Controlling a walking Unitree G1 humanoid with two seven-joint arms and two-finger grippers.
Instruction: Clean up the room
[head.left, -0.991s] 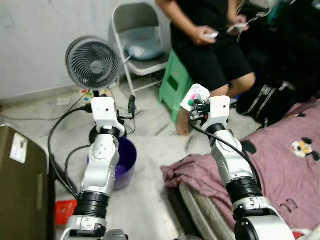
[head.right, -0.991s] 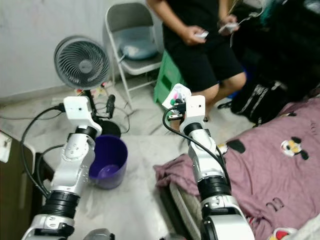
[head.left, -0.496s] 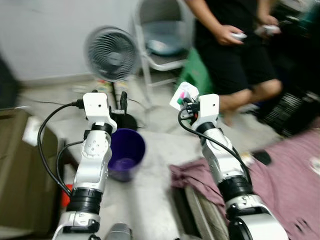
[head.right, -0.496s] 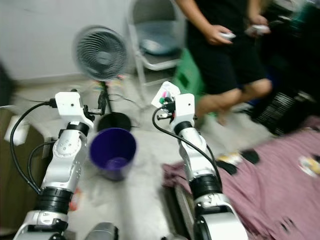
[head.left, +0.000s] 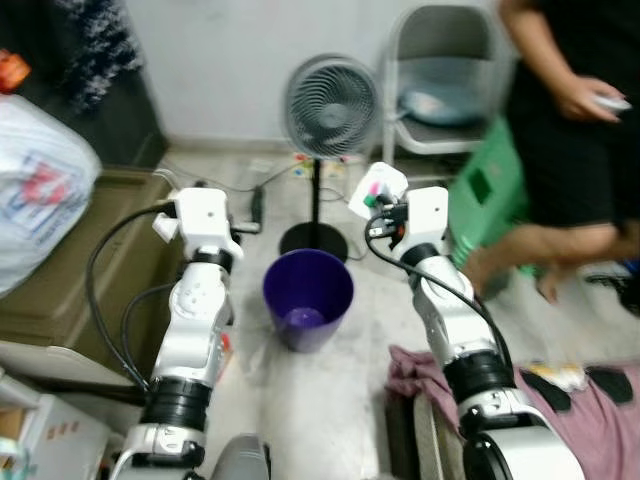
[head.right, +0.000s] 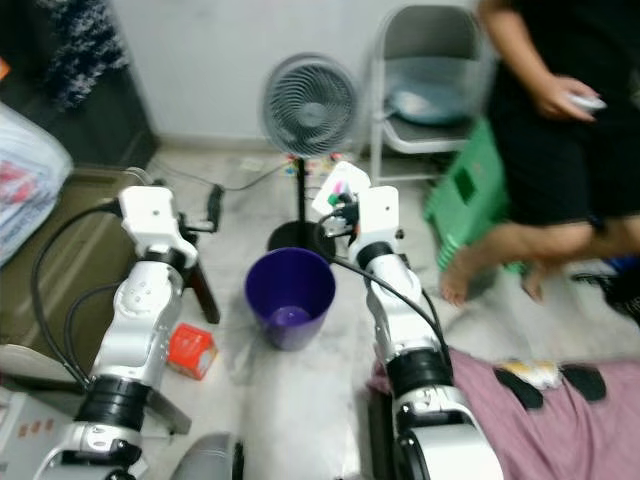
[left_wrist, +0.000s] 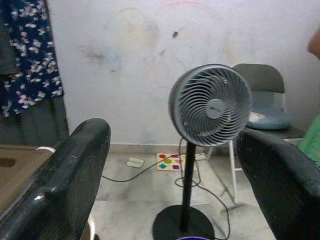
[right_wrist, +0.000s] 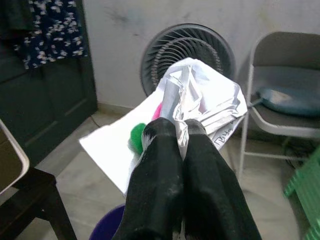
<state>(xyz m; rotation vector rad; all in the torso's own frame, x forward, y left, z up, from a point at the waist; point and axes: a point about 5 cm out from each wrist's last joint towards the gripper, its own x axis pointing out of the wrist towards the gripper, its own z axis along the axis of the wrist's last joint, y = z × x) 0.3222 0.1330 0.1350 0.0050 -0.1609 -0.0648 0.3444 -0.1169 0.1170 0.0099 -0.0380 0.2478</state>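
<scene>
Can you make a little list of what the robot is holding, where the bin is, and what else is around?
right pincer: shut on crumpled paper wrapper, held up to the right of the bin
left pincer: open, holding nothing
purple bin: on the floor between both arms, upright, open
fan: standing behind the bin
folding chair: by the wall, blue cushion on it
person: beside the green stool

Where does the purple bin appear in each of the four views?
Left eye view: purple bin on the floor between the two arms, before the fan.
Right eye view: same spot, left of centre.
Left wrist view: a sliver at the bottom edge.
Right wrist view: partly behind the right claw, bottom edge.
Shared landmark: the fan.
</scene>
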